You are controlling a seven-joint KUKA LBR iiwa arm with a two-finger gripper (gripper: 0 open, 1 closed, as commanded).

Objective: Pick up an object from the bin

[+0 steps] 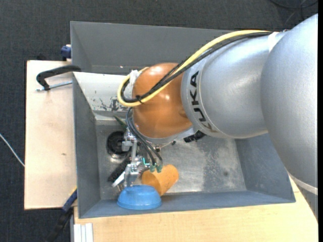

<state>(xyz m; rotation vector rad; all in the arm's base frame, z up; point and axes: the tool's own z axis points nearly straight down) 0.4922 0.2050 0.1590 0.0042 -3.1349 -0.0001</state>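
Note:
My gripper reaches down into the bin's front left corner, under the arm's orange cover. Its tip is just above a blue, bowl-shaped thing that lies against the front wall. An orange cup lies on its side right beside the gripper, to its right, touching the blue thing. A black round thing sits behind the gripper on the left, partly hidden by it. Nothing can be seen held.
The arm and its orange cover hang over the middle and right of the bin and hide much of the floor. The left and front walls stand close to the gripper. Bare grey floor shows to the right of the orange cup.

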